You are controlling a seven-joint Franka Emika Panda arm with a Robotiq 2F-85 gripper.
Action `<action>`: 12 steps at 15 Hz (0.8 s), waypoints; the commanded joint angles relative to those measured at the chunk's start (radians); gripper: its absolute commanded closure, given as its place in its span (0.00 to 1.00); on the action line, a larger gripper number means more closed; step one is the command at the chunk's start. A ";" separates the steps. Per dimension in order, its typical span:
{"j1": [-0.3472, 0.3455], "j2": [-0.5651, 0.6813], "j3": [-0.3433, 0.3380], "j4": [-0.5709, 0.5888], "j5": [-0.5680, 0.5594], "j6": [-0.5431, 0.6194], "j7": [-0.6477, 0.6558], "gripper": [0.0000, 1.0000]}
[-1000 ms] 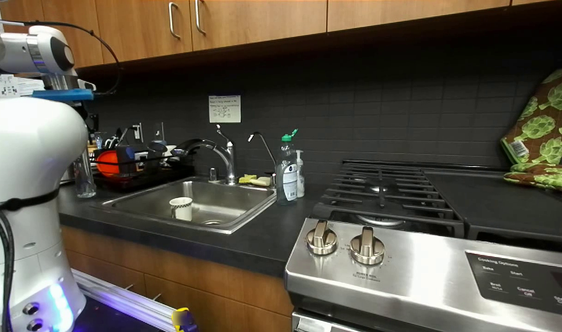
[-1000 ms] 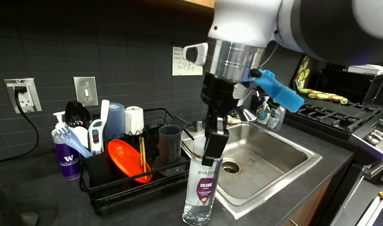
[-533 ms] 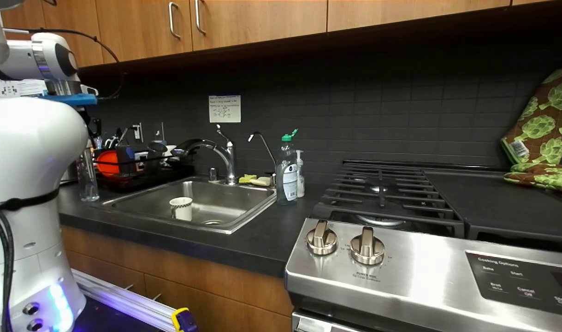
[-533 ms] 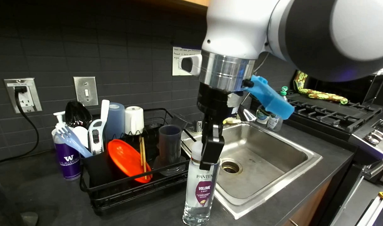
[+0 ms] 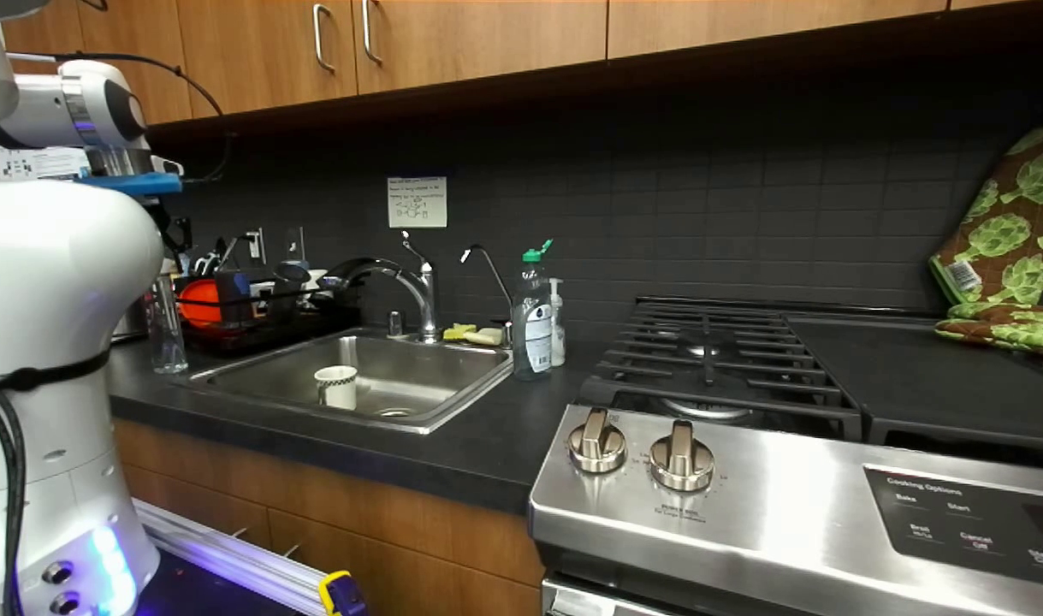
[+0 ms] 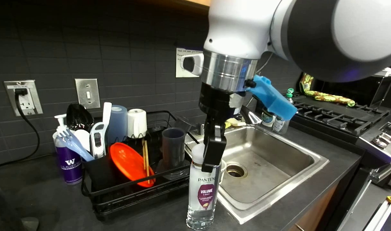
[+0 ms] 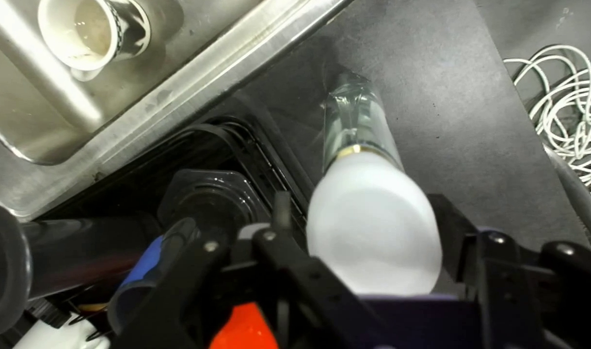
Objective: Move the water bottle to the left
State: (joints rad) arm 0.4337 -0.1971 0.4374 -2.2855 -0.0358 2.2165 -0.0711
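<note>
The water bottle, clear with a white cap and a Pantene label, appears to stand on the dark counter between dish rack and sink, in both exterior views (image 6: pixel 195 199) (image 5: pixel 168 342). It looks nearly upright. My gripper (image 6: pixel 211 163) points down over its top, with one finger in front of the cap's right side; the other finger is hidden there. In the wrist view, the cap (image 7: pixel 373 237) sits between the fingers of the gripper (image 7: pixel 360 208). A gap shows at the left finger; the right finger is close beside the cap. The jaws look open around it.
The black dish rack (image 6: pixel 144 195) with an orange plate (image 6: pixel 131 163) and cups is close on the bottle's left. The steel sink (image 6: pixel 310 173) holds a white mug (image 5: pixel 336 387). The faucet (image 5: pixel 427 295) and soap bottle (image 5: pixel 534 334) stand beyond. The counter's front edge (image 7: pixel 533 131) is near.
My arm came down and shifted left in an exterior view, the bottle's top shifting left with it. The bottle now looks more upright. In the last half second movement is slight.
</note>
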 commanded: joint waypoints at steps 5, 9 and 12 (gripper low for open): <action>-0.006 -0.001 0.000 0.041 -0.025 -0.011 0.022 0.00; -0.006 -0.007 -0.004 0.049 -0.016 -0.025 0.018 0.00; -0.005 -0.013 -0.006 0.059 -0.011 -0.045 0.017 0.00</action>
State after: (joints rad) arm 0.4331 -0.1987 0.4337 -2.2470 -0.0410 2.2116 -0.0674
